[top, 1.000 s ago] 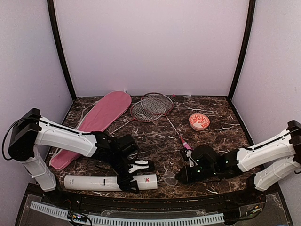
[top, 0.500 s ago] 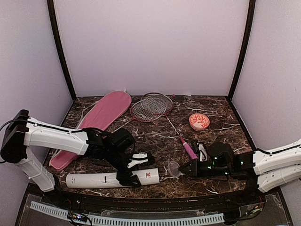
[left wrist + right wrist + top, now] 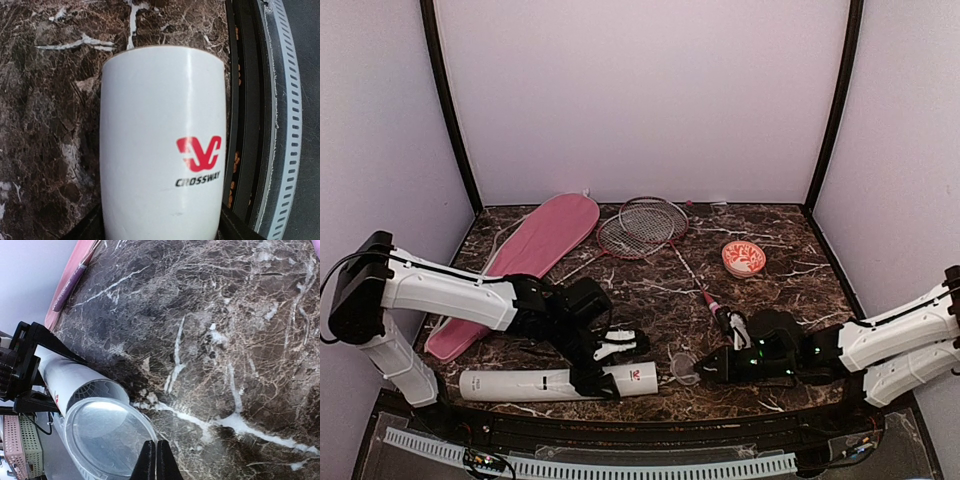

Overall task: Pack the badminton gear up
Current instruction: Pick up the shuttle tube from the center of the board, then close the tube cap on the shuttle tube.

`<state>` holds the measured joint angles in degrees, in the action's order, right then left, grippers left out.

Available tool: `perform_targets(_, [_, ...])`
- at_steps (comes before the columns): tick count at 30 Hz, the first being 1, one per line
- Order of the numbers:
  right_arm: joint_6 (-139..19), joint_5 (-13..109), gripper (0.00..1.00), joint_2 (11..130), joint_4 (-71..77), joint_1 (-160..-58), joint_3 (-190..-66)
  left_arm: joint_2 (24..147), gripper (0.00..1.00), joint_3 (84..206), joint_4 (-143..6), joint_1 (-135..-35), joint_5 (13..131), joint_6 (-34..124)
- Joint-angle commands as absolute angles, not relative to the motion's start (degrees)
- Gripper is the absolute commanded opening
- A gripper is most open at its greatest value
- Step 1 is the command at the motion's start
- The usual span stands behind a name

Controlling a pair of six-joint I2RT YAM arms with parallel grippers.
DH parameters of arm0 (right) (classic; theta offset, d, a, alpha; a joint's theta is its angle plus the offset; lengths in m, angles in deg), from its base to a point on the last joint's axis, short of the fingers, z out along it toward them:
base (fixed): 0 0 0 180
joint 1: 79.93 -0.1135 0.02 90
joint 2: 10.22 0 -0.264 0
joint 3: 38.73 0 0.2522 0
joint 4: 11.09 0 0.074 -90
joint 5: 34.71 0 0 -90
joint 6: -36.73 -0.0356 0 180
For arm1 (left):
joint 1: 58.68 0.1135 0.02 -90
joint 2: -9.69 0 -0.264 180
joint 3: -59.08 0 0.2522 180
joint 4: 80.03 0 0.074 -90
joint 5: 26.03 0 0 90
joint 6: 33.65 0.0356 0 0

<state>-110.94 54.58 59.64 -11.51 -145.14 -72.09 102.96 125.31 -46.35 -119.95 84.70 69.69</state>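
Left arm [image 3: 450, 290] low, left fingers [image 3: 87, 232] straddling tube [image 3: 545, 384], grip unclear; right arm [image 3: 890, 335] outstretched, right fingers [image 3: 148, 462] pinching lid [image 3: 107, 435]

The left arm [image 3: 450, 292] reaches from 8 o'clock toward the centre, wrist bent down toward 5 o'clock. Its end effector [image 3: 603, 364] stands with jaws apart on either side of the white tube [image 3: 520, 385]; whether they press it is unclear. The right arm [image 3: 895, 335] lies low over the surface, pointing toward 9 o'clock, and its end effector [image 3: 705, 365] is closed, pinching the rim of a clear lid [image 3: 682, 366].
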Motion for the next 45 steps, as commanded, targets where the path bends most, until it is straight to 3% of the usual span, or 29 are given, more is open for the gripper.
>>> perform_targets(1, [-112.13,52.31,0.00,57.61,-17.52,-144.87,-71.44,97.09,0.68,125.08,-46.71,-120.03,84.73,69.22])
perform_targets(12, [-111.37,55.09,0.00,51.42,-12.78,-144.88,-73.00,92.53,0.68,125.99,-47.46,-120.03,83.74,68.98])
perform_targets(20, [-109.34,55.06,0.00,54.45,-11.25,-144.88,-76.52,91.21,0.68,126.47,-47.11,-120.03,83.72,68.96])
perform_targets(45, [-113.74,50.98,0.00,63.86,-29.32,-147.05,-76.35,89.16,0.68,126.24,-48.32,-120.03,83.53,68.12])
